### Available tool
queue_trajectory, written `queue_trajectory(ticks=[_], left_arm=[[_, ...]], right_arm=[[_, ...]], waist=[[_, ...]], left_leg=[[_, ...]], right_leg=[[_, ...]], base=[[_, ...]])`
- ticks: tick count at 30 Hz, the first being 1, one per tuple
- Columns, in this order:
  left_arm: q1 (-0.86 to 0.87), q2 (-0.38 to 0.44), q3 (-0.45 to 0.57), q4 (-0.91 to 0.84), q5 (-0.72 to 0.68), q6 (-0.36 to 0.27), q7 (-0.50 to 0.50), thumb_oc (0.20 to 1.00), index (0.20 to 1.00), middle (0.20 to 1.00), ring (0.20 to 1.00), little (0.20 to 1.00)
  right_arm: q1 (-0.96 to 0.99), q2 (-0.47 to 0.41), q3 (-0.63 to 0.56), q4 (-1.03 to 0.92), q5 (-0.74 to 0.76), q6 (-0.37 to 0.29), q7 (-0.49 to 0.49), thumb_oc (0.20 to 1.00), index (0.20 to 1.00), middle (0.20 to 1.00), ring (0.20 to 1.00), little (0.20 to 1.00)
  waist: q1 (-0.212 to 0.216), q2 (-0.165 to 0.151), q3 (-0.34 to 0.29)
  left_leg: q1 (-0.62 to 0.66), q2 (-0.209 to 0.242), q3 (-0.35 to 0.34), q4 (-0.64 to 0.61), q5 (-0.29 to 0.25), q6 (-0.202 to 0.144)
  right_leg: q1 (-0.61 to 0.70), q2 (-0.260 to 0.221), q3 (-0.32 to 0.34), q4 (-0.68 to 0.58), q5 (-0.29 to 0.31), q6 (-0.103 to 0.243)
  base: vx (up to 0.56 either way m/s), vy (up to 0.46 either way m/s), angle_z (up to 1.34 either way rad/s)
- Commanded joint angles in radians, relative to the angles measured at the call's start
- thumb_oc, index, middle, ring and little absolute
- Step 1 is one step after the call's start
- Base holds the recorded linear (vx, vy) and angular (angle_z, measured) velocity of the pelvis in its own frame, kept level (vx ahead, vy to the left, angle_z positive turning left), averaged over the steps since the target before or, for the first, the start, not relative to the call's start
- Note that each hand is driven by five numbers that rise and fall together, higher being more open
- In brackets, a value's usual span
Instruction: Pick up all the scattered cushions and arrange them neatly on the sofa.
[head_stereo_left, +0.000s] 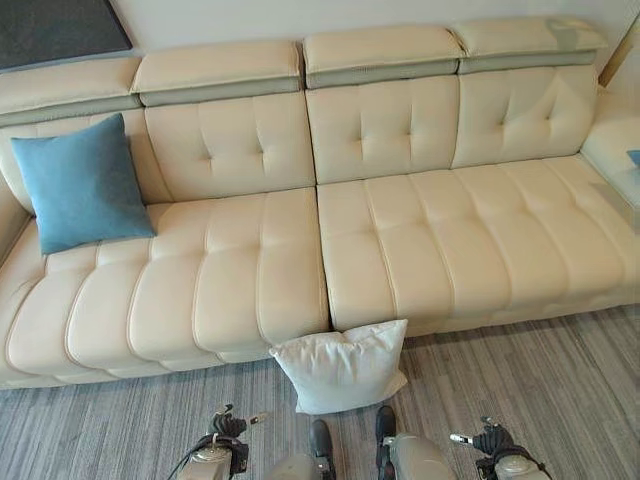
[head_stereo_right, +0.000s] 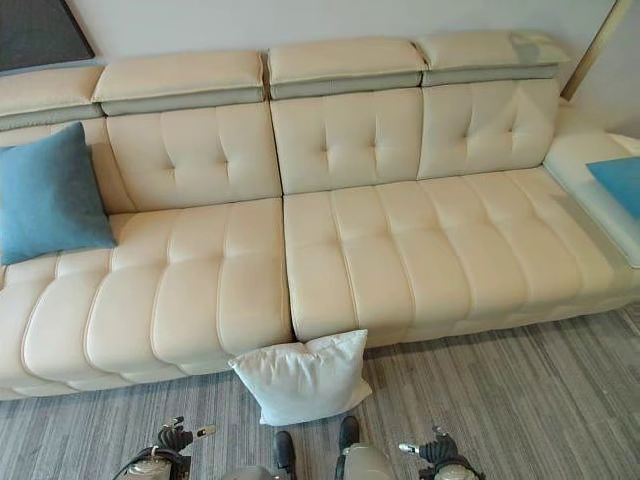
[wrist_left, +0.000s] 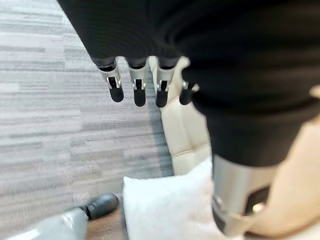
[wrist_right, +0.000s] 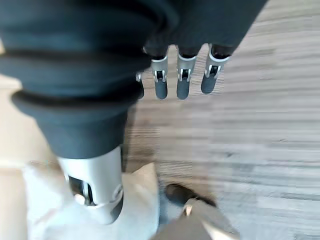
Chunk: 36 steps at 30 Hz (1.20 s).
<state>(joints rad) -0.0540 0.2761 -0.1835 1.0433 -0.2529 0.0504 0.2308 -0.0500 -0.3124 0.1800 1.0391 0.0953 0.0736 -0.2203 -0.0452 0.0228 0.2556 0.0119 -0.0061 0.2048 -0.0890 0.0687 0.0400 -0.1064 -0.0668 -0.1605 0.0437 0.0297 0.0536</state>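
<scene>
White cushion lies on the floor against the sofa front, not yet picked up. Blue cushion is already seated. Left hand and right hand hang with fingers relaxed, empty.

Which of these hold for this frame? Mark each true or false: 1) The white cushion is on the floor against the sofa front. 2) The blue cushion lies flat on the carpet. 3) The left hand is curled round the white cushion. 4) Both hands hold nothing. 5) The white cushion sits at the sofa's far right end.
1) True: the white cushion stands on the carpet, leaning on the sofa front.
2) False: the blue cushion leans on the backrest at the sofa's left end.
3) False: the left hand hangs above the floor, fingers straight.
4) True: the right hand is likewise empty.
5) False: it is near the middle, below the seam between the seats.
</scene>
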Motion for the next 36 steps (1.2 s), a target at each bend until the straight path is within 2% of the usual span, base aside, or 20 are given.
queue_trajectory(ticks=[1, 4, 6, 10, 13, 18, 21, 29, 34, 36], left_arm=[[-0.032, 0.029, 0.02, 0.012, 0.024, -0.025, 0.036, 1.0, 1.0, 1.0, 1.0, 1.0], [-0.067, 0.039, 0.023, 0.032, 0.012, -0.033, 0.044, 1.0, 1.0, 1.0, 1.0, 1.0], [-0.158, 0.078, 0.02, 0.063, -0.013, -0.039, 0.07, 1.0, 1.0, 1.0, 1.0, 1.0], [-0.346, 0.16, 0.005, 0.119, -0.078, -0.06, 0.112, 1.0, 1.0, 1.0, 1.0, 1.0], [-0.434, 0.188, 0.007, 0.131, -0.125, -0.068, 0.125, 1.0, 1.0, 1.0, 1.0, 1.0], [-0.519, 0.216, 0.019, 0.12, -0.19, -0.078, 0.163, 1.0, 1.0, 1.0, 1.0, 1.0], [-0.584, 0.19, -0.002, 0.115, -0.217, -0.081, 0.198, 1.0, 1.0, 1.0, 1.0, 1.0], [-0.704, 0.091, -0.064, 0.047, -0.279, -0.117, 0.248, 1.0, 1.0, 1.0, 1.0, 1.0], [-0.871, 0.088, -0.165, 0.002, -0.233, -0.136, 0.29, 1.0, 1.0, 1.0, 1.0, 1.0], [-0.905, 0.089, -0.188, -0.011, -0.211, -0.137, 0.299, 1.0, 1.0, 1.0, 1.0, 1.0]], right_arm=[[-0.077, -0.044, 0.01, -0.017, -0.006, -0.012, -0.057, 1.0, 1.0, 1.0, 1.0, 1.0], [-0.125, -0.077, -0.008, -0.02, 0.02, -0.019, -0.074, 1.0, 1.0, 1.0, 1.0, 1.0], [-0.23, -0.138, -0.032, 0.002, 0.068, -0.029, -0.103, 1.0, 1.0, 1.0, 1.0, 1.0], [-0.401, -0.222, -0.022, 0.09, 0.118, -0.037, -0.138, 1.0, 1.0, 1.0, 1.0, 1.0], [-0.497, -0.231, 0.004, 0.1, 0.143, -0.04, -0.158, 1.0, 1.0, 1.0, 1.0, 1.0], [-0.617, -0.19, 0.047, 0.003, 0.199, -0.073, -0.208, 1.0, 1.0, 1.0, 1.0, 1.0], [-0.687, -0.142, 0.066, -0.062, 0.235, -0.102, -0.251, 1.0, 1.0, 1.0, 1.0, 1.0], [-0.796, -0.025, 0.123, -0.209, 0.24, -0.178, -0.353, 1.0, 1.0, 1.0, 1.0, 1.0], [-0.9, 0.045, 0.182, -0.262, 0.323, -0.259, -0.369, 1.0, 1.0, 1.0, 1.0, 1.0], [-0.912, 0.067, 0.196, -0.272, 0.345, -0.275, -0.361, 1.0, 1.0, 1.0, 1.0, 1.0]], waist=[[0.012, -0.021, 0.025], [0.009, -0.022, 0.027], [0.002, -0.014, 0.073], [-0.005, -0.005, 0.14], [-0.005, 0.0, 0.162], [-0.01, -0.002, 0.219], [-0.021, -0.004, 0.229], [-0.038, -0.009, 0.253], [-0.042, -0.025, 0.259], [-0.043, -0.028, 0.255]], left_leg=[[0.047, 0.009, 0.003, 0.002, -0.074, -0.051], [0.007, 0.012, 0.009, 0.002, -0.064, -0.057], [-0.082, 0.02, 0.001, 0.013, -0.034, -0.064], [-0.258, 0.023, -0.024, 0.121, -0.035, -0.071], [-0.372, 0.023, -0.032, 0.192, -0.044, -0.075], [-0.577, 0.036, -0.034, 0.349, -0.087, -0.066], [-0.712, 0.043, -0.032, 0.432, -0.111, -0.056], [-0.972, 0.045, -0.044, 0.656, -0.188, -0.031], [-1.118, 0.038, -0.056, 0.797, -0.229, -0.023], [-1.148, 0.035, -0.061, 0.819, -0.234, -0.021]], right_leg=[[0.046, -0.034, 0.019, -0.042, -0.027, 0.051], [0.028, -0.03, 0.008, -0.074, -0.012, 0.046], [-0.064, -0.033, 0.002, -0.032, -0.02, 0.039], [-0.212, -0.043, -0.016, 0.07, -0.038, 0.026], [-0.31, -0.05, -0.019, 0.126, -0.055, 0.018], [-0.523, -0.057, 0.016, 0.282, -0.091, 0.004], [-0.659, -0.066, 0.037, 0.368, -0.109, -0.003], [-0.917, -0.086, 0.078, 0.588, -0.171, -0.019], [-1.061, -0.085, 0.093, 0.721, -0.2, -0.019], [-1.091, -0.084, 0.095, 0.746, -0.206, -0.021]], base=[[0.06, -0.09, -0.14], [-0.02, -0.078, -0.11], [-0.11, -0.098, 0.07], [-0.09, -0.101, 0.28], [-0.02, -0.057, 0.2], [0.0, 0.002, 0.0], [0.02, 0.02, 0.1], [0.04, 0.025, 0.05], [0.03, -0.001, 0.03], [0.02, -0.014, -0.04]])
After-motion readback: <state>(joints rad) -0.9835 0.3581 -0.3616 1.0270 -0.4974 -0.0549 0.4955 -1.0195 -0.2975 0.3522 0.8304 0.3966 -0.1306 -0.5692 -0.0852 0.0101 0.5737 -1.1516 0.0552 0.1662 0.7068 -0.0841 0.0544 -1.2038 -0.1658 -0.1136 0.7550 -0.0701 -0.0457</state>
